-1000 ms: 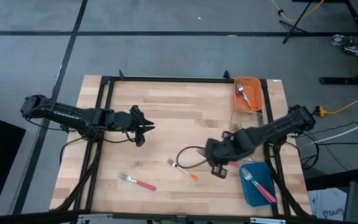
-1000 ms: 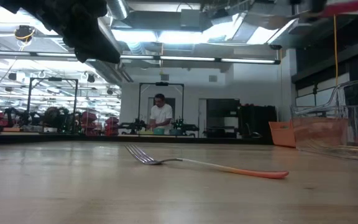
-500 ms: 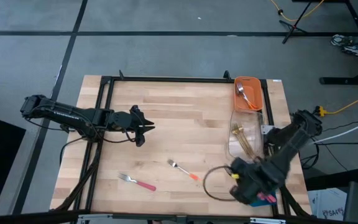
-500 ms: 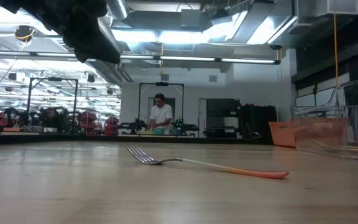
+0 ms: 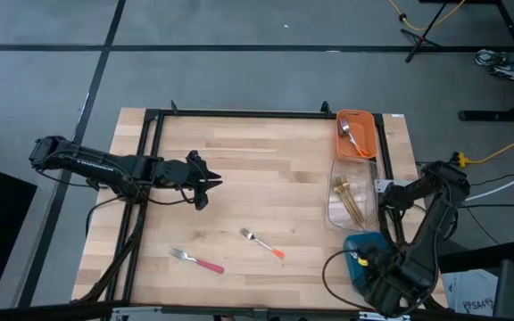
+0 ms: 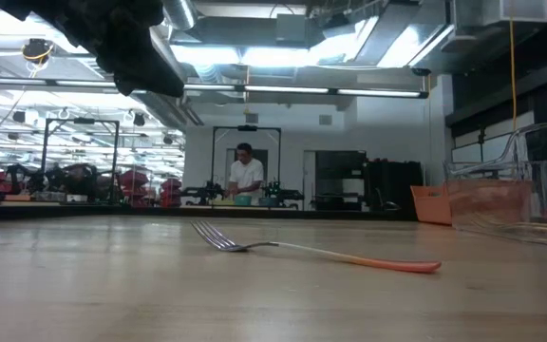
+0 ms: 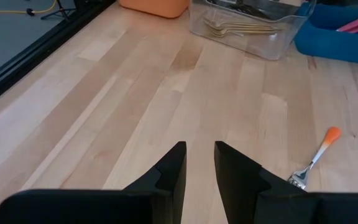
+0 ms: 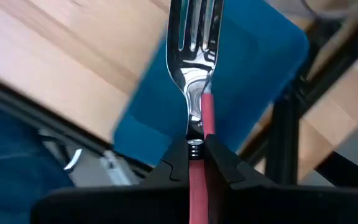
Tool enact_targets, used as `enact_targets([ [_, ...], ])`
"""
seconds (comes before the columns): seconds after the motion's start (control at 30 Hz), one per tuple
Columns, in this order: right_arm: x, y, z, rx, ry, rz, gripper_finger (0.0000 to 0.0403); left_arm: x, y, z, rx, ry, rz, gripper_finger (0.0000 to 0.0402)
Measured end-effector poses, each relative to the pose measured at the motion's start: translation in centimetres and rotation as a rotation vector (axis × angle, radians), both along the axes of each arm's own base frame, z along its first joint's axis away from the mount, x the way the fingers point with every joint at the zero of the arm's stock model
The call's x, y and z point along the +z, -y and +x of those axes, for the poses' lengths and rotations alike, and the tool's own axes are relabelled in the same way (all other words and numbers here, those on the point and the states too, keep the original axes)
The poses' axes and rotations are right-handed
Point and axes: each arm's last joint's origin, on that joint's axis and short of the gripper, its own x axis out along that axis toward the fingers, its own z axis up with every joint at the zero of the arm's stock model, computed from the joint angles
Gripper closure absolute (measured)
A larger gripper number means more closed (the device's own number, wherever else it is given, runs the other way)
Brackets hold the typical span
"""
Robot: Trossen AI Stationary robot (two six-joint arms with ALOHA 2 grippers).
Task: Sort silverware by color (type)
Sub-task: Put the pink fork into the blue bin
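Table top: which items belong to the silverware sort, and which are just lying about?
Job:
orange-handled silver fork
pink-handled silver fork
red-handled silver fork in right gripper
gold forks
silver fork in orange bin

Lying about:
nothing

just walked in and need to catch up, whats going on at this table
The robot is sorting silverware by type. The right gripper is shut on a pink-handled fork above the blue bin at the table's front right corner. The left gripper waits open over the left middle. Two forks remain on the wood: an orange-handled fork and another pink fork. Gold pieces lie in the clear bin.
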Motion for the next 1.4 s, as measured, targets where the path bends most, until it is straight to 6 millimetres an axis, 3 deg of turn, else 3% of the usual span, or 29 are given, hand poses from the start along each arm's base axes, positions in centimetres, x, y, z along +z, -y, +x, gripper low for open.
enact_targets([
  [0.4, -4.5, 0.7, -0.9, -0.01, -0.077, -0.086, 0.0398, 0.0, 0.0, 0.0, 0.0, 0.0, 0.0, 0.0324],
  [0.77, -8.5, 1.0, -1.1, -0.009, -0.068, -0.056, 0.0398, 0.0, 0.0, 0.0, 0.0, 0.0, 0.0, 0.0324],
  [1.23, -10.8, 1.6, -1.4, -0.006, -0.07, -0.058, 0.0396, 0.0, 0.0, 0.0, 0.001, 0.001, 0.0, 0.0324],
  [1.4, -11.4, 1.6, -1.4, -0.005, -0.058, -0.038, 0.0378, 0.0, 0.0, 0.0, 0.001, 0.001, 0.0, 0.0324],
])
